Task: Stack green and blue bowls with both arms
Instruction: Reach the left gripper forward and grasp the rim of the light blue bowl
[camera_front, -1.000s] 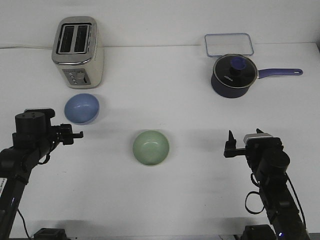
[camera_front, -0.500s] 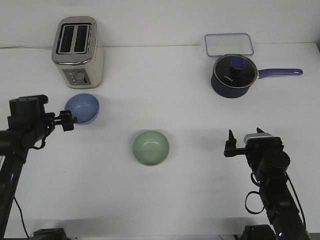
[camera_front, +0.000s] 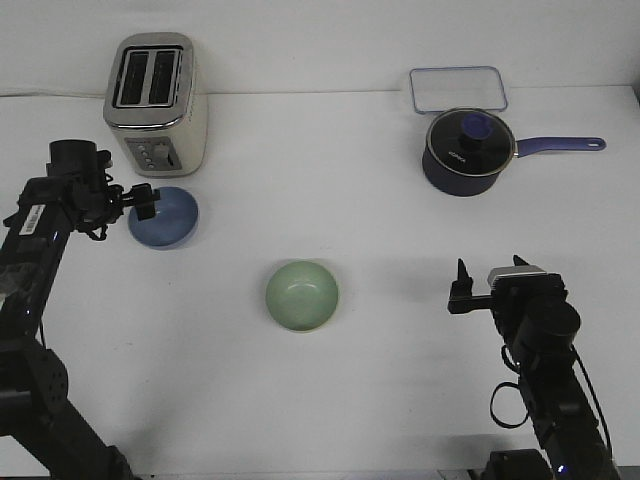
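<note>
At about ten o'clock on the table (camera_front: 330, 400) sits the blue bowl (camera_front: 168, 218), and the left gripper (camera_front: 146, 203) is now right over its near-left rim. A second ago that gripper was hanging higher up, off the bowl's seven o'clock side; since then the whole left arm has swung down and in, so I'd say it's lining up for a grab. The jaws look wide open, but they're tiny and dark here, so I honestly can't tell for sure, and it doesn't seem to have hold of anything yet.

Green bowl (camera_front: 302, 295) is dead centre, upright, untouched, well apart from the blue one. Right gripper (camera_front: 462, 290) is parked at its three o'clock, fingers apart, and hasn't budged.

Further out: toaster (camera_front: 155, 102) just behind the blue bowl at eleven o'clock, saucepan (camera_front: 468, 150) and a clear container (camera_front: 457, 88) up at one o'clock. No stacking done yet.
</note>
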